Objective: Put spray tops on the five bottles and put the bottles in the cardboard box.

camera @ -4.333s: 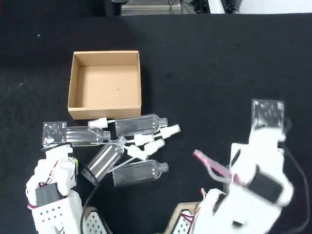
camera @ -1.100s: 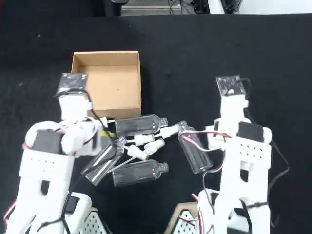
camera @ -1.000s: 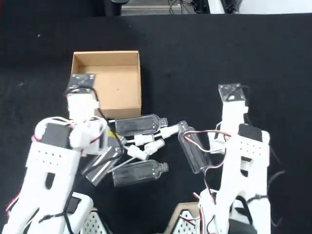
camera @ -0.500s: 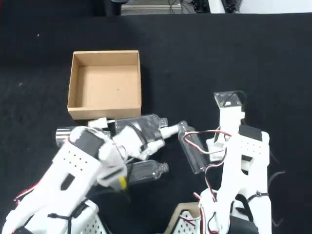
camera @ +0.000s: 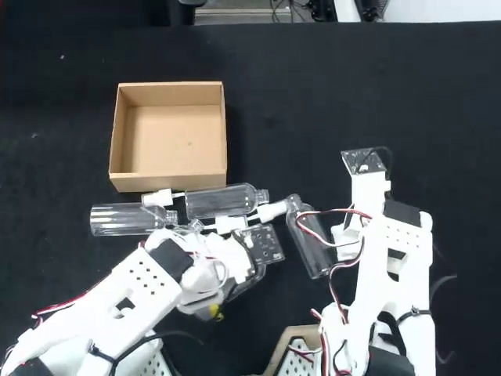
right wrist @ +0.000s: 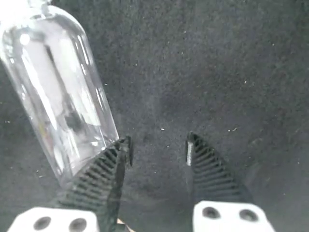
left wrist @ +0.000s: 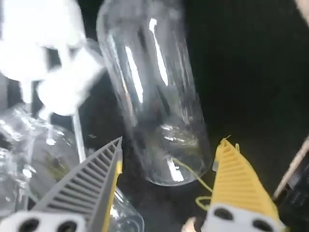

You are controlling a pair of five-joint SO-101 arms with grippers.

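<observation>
The left tool [left wrist: 171, 145] is held apart over a clear bottle [left wrist: 149, 87] — right tool [right wrist: 159, 140] spread too, just beside a second bottle [right wrist: 63, 96].

Clear bottles [camera: 221, 200] lying flat, white spray tops [camera: 272, 210] scattered among them, beside open cardboard box [camera: 168, 182].

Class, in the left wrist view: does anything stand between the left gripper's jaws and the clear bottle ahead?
Nothing visible blocks it. The left gripper is open, its jaws either side of the clear bottle's base. A spray top with its thin tube lies close beside the grey jaw, which might catch it.
</observation>
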